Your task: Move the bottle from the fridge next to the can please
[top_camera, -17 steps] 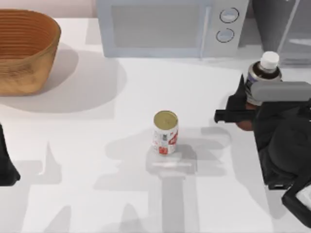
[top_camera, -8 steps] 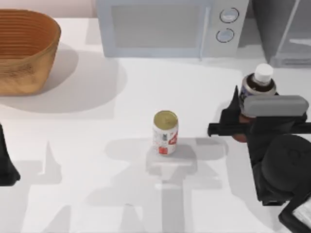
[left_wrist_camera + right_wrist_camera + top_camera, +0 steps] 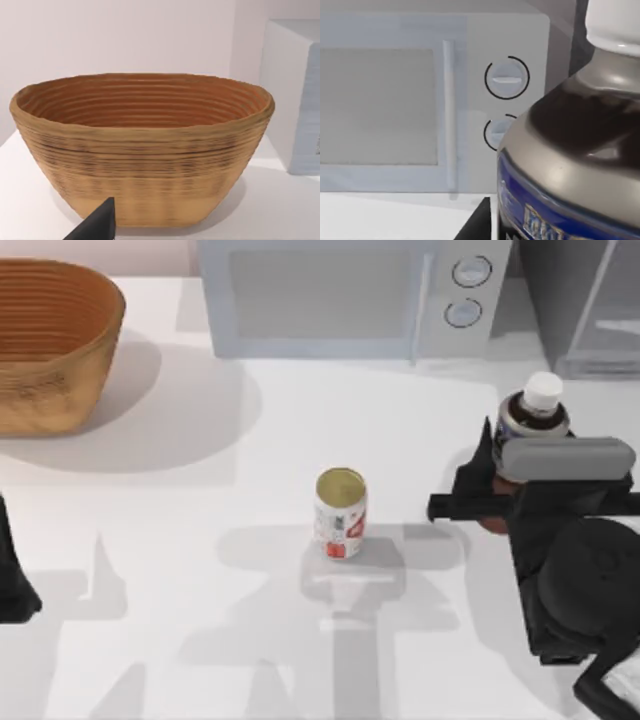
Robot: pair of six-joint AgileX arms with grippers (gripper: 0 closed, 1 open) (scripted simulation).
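**Bottle held above counter at right, can alone mid-counter**

Right gripper [image 3: 497,478] at the counter's right side, arm reaching in from the lower right corner, wrist housing level across the bottle's front. Dark fingers [image 3: 470,480] clamped on the bottle [image 3: 530,415] at its lower body, bottle upright with white cap on top and grey-blue label band just under the shoulder. Seen close in the right wrist view as a dark-filled bottle [image 3: 575,145] with a blue label, one dark fingertip [image 3: 477,222] at its side. Bottle outside the fridge [image 3: 585,300], in front of it and near the microwave's [image 3: 350,295] knob end. Well apart from the can [image 3: 341,512], which stands upright at mid-counter, gold top up, red markings on its white side.

Left gripper [image 3: 15,580] parked at the counter's [image 3: 200,540] left edge, low in the top view; fingers' spread impossible to tell. One dark fingertip [image 3: 95,225] in the left wrist view, pointed at the woven basket [image 3: 142,145].

Basket [image 3: 50,340] at the far left corner, interior bare ribbed weave. Microwave door shut, two round knobs at its right. Fridge at far right corner, glassy door panel slanted.
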